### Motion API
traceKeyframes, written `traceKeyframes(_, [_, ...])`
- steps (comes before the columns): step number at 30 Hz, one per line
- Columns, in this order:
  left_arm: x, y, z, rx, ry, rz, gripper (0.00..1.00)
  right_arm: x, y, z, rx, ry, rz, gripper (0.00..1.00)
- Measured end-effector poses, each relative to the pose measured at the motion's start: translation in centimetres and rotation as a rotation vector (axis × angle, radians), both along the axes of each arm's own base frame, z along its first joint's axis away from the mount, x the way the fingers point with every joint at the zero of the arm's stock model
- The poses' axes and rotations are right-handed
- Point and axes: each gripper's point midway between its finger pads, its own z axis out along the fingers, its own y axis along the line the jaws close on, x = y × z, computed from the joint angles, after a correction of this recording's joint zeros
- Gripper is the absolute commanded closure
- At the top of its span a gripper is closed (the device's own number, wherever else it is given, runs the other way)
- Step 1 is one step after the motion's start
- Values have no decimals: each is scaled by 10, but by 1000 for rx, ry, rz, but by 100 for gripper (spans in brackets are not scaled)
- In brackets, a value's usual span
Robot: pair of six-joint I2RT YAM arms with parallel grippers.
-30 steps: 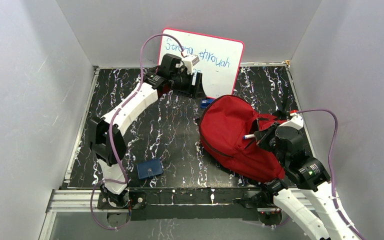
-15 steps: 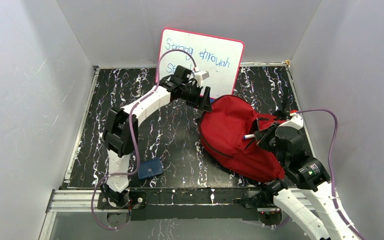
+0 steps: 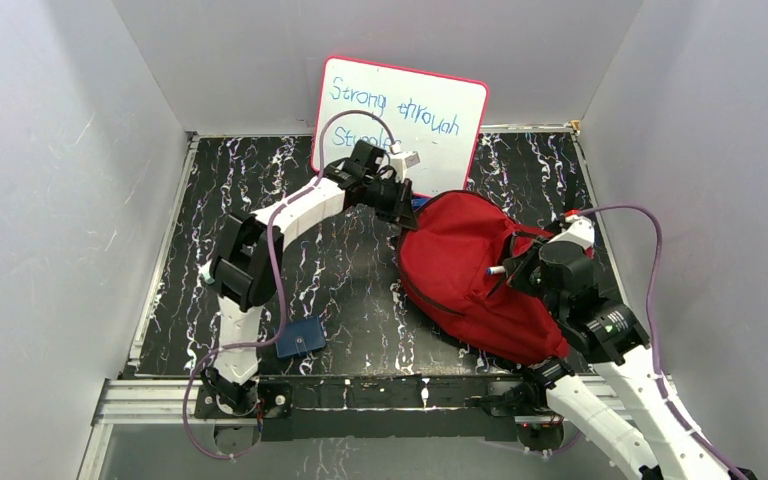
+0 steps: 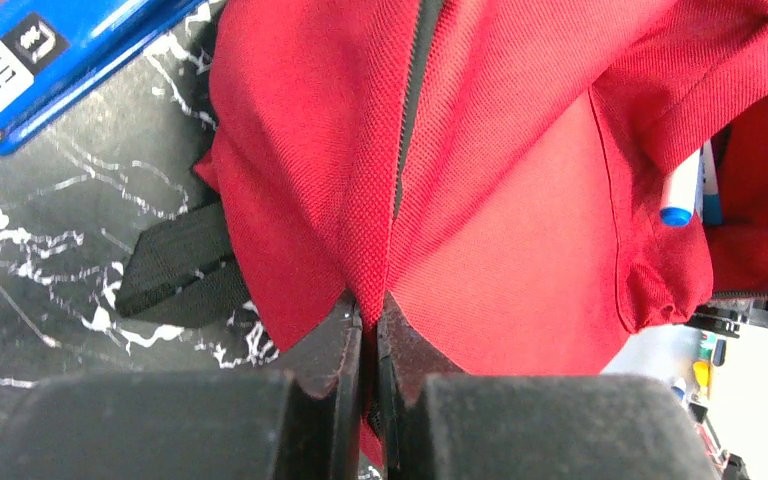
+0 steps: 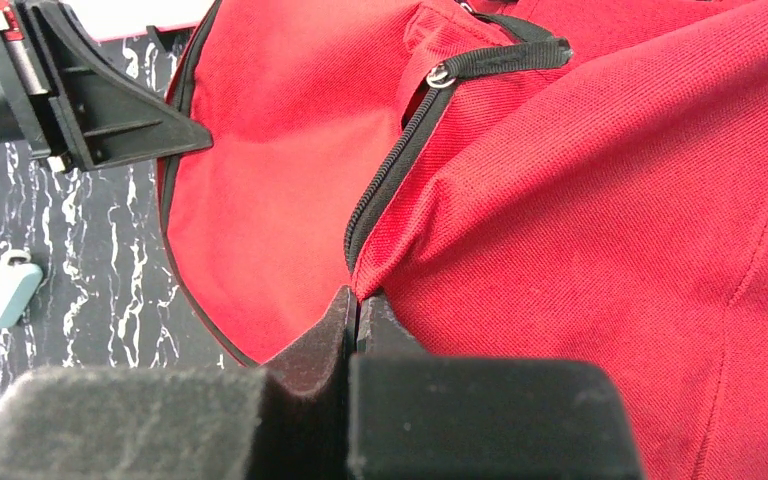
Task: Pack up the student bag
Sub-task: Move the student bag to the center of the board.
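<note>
1. Left claw (image 4: 368,312): clenched on a ridge of red cloth at the edge of the student bag (image 3: 460,265). A black zipper line (image 4: 412,90) runs straight away from its tips. Just left of the claw, a black strap (image 4: 175,272) lies flat on the table (image 3: 350,270). Farther ahead and left, a flat blue case (image 4: 60,60) lies just beside the bag.
2. The bag lies slumped on the table between the two claws, pinched by both. It is limp cloth, probably light but floppy, so it should sag and fold wherever it is not held. A seam, zipper hem or strap looks like a surer hold than a flat panel, which might slide out of the pads.
3. A blue-capped marker (image 4: 682,185) pokes from a fold of the bag, ahead and right of the left claw.
4. Right claw (image 5: 357,305): pinched tight on a fold of the bag's cloth at the near end of a zipper track (image 5: 385,190). The track's black pull (image 5: 505,57) lies ahead and slightly right. Drawing the two holds apart would likely spread the mouth.
</note>
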Motion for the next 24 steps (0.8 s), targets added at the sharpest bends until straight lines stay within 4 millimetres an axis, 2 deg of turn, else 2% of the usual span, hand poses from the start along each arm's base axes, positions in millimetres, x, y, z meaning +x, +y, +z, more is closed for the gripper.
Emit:
traceKeyframes(4, [-5,14,2,0,4,45,100,4,2,0,-34,14,17,100])
traceKeyframes(8, [-15,37,18,-15,6,108,100,11,7,-1,-72,38,43,100])
traceKeyframes(14, [-18,89,48,-30,-21,240,100,31,30,-6,-113,92,135,100])
traceKeyframes(18, [-17,118,69,-17,-66,320,100,43,45,-23,-151,153,196,100])
traceKeyframes(24, [-26,134,100,-21,-117,363,100,52,53,-27,-170,167,225,100])
